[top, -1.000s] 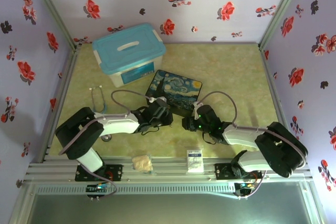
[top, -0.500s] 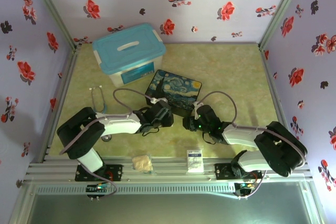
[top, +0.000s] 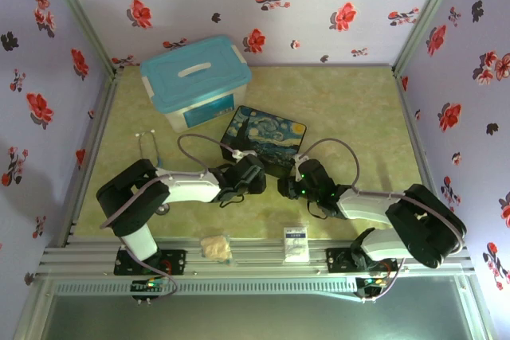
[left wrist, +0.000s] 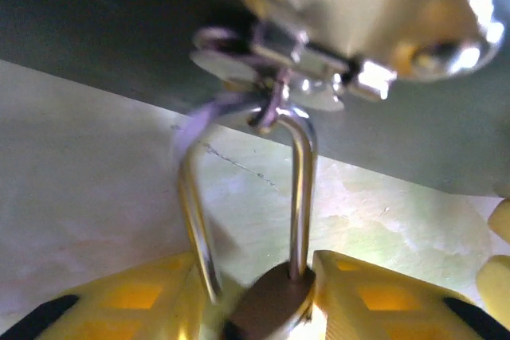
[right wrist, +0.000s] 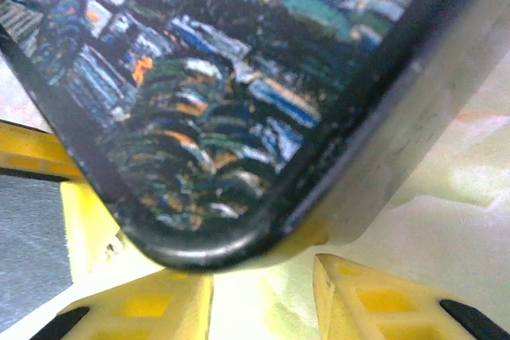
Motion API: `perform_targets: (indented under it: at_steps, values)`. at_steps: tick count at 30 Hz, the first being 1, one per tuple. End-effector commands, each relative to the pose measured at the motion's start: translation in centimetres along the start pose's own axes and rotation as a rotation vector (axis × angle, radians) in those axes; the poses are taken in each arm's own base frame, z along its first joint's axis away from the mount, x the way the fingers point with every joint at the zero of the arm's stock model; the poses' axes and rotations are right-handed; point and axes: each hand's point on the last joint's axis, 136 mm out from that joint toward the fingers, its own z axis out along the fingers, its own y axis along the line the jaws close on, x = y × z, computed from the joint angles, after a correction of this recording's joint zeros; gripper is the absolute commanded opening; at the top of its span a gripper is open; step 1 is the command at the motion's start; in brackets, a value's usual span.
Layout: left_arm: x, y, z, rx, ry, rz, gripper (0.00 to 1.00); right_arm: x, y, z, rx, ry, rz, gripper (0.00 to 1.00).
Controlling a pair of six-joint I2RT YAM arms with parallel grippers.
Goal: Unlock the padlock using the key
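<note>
Bracketing the brass body of the padlock [left wrist: 271,312] with the two yellow fingers [left wrist: 382,300] of the left end effector [left wrist: 256,268], touching it on the right-hand side of the wrist view; not telling from this whether the pads are pressing it or merely flanking it. Following the thin silver shackle [left wrist: 301,189] just beyond those fingertips, climbing away from them and hooking through a silver hasp [left wrist: 275,77] on the dark wall of the Starry Night box [right wrist: 239,77], below a rounded brass clasp [left wrist: 374,13] farther out again. Telling through the blur that one shackle leg hangs free of the body. Holding the right end effector [right wrist: 263,272] spread apart with nothing between its fingers, hovering low over the pale desk [right wrist: 446,212], facing the box's rounded corner immediately ahead of the tips. Seeing, from above, both end effectors meeting at the box's near edge, and a blue-lidded bin [top: 195,77] well beyond them. Judging the step as past any keying, unlocking already done. Calling next for no further keying, the shackle being already released.
</note>
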Motion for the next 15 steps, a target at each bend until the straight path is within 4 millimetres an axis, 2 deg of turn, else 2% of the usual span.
perform_targets:
  at_steps: [1,8,13,15]
  values:
    - [1.0,0.0,0.2,-0.033,0.021,0.03,0.38,-1.4,0.0,-0.4,0.014,-0.046,-0.012,0.38]
    - [0.8,0.6,-0.7,-0.077,0.005,0.046,0.23,-1.3,-0.3,-0.8,0.025,-0.052,-0.019,0.37]
    - [0.6,0.7,-1.5,-0.09,-0.004,0.058,0.26,-1.2,-0.3,-0.9,0.021,-0.056,-0.018,0.38]
    - [0.4,0.9,-1.9,-0.097,-0.014,0.065,0.31,-1.2,-0.3,-0.9,0.023,-0.056,-0.018,0.38]
